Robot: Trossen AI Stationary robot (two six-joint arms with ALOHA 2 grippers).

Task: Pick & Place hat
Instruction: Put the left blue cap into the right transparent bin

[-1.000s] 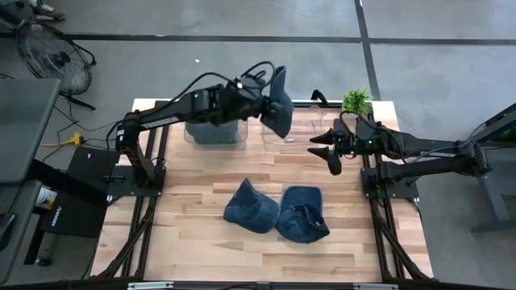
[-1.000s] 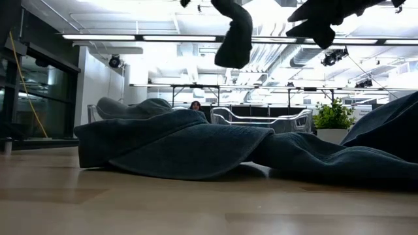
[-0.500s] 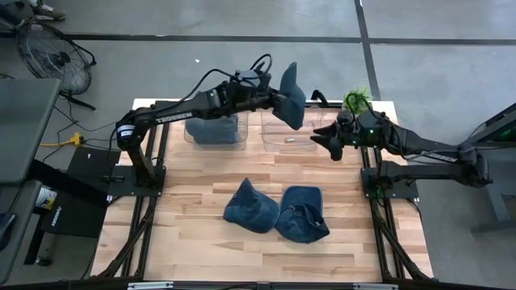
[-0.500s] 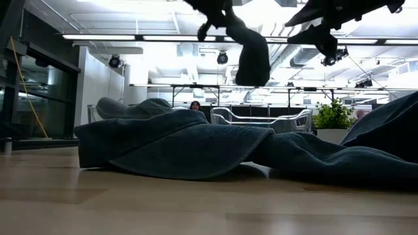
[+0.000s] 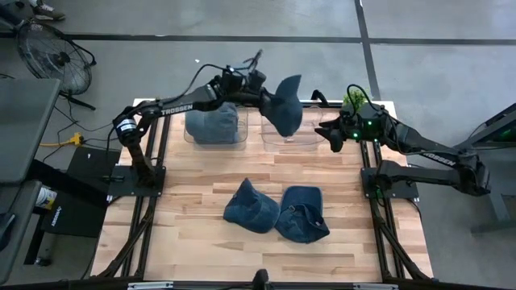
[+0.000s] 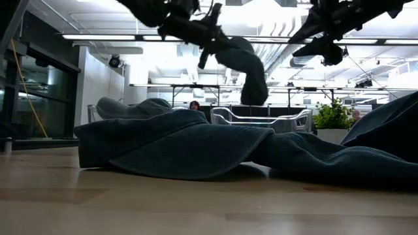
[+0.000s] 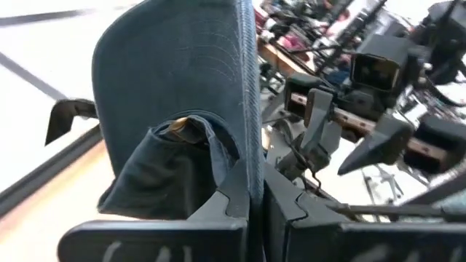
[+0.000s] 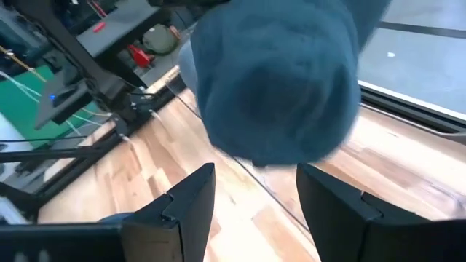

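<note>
My left gripper (image 5: 262, 90) is raised over the far side of the table and is shut on a blue denim hat (image 5: 284, 106), which hangs above a clear bin (image 5: 287, 135). In the low view the hat (image 6: 251, 72) droops below the left gripper (image 6: 210, 34). My right gripper (image 5: 329, 135) hovers open to the right of the hat, whose crown (image 8: 280, 80) fills its wrist view. Two more blue hats (image 5: 251, 205) (image 5: 302, 213) lie flat on the table's middle. Another hat sits inside the left clear bin (image 5: 214, 125). My left gripper pinches the hat's brim edge (image 7: 250, 171) between its two fingers, one on either face of the brim. The hat is lifted clear of everything. Its crown (image 7: 164, 175) sags beside the brim, below the fingers.
A small potted plant (image 5: 355, 100) stands at the far right corner, just behind my right arm. The two clear bins line the far edge. Bare wood (image 5: 193, 242) lies on the near left side of the table.
My left gripper has come down with the hat; the hat has swung and now hangs lower. My right gripper has drawn back toward the far edge, staying open.
</note>
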